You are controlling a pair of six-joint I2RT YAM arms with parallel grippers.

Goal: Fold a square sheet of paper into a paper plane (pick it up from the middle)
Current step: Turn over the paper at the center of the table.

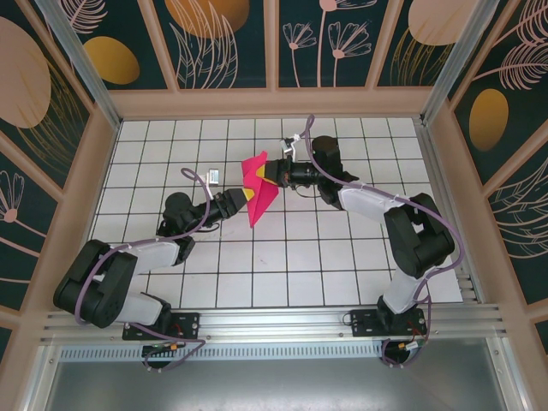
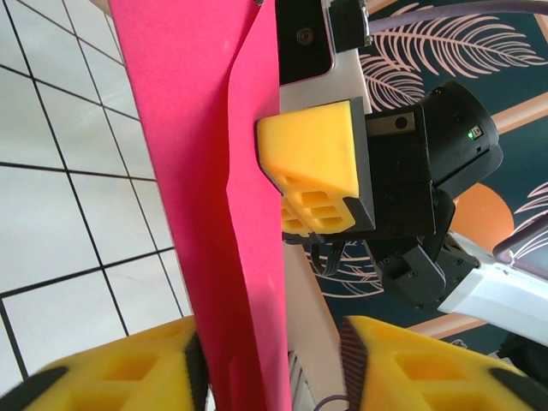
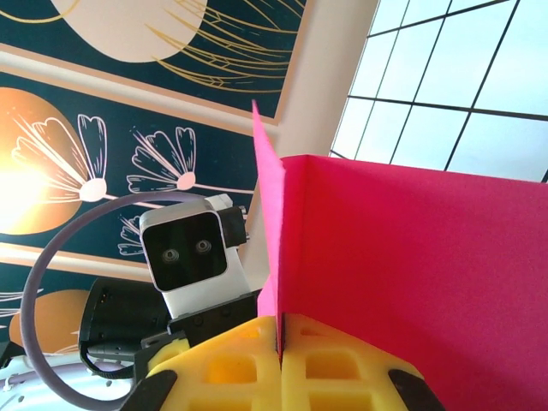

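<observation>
The magenta-pink square sheet of paper (image 1: 258,193) hangs folded above the table's middle, narrowing to a point at its near end. My right gripper (image 1: 269,174) is shut on its far part, and its yellow pads (image 3: 248,364) meet on the pink fold (image 3: 411,257). From the near left, my left gripper (image 1: 242,198) straddles the sheet. In the left wrist view the paper (image 2: 205,171) runs between my left gripper's (image 2: 272,342) jaws. It lies against the left pad (image 2: 128,372), and a gap separates it from the right pad (image 2: 402,360). The right gripper's yellow finger (image 2: 312,163) presses the paper farther up.
White grid tiles (image 1: 282,257) cover the table under both arms. Wooden walls with dark floral panels (image 1: 223,43) close in the back and sides. A metal rail (image 1: 274,325) carrying both arm bases runs along the near edge.
</observation>
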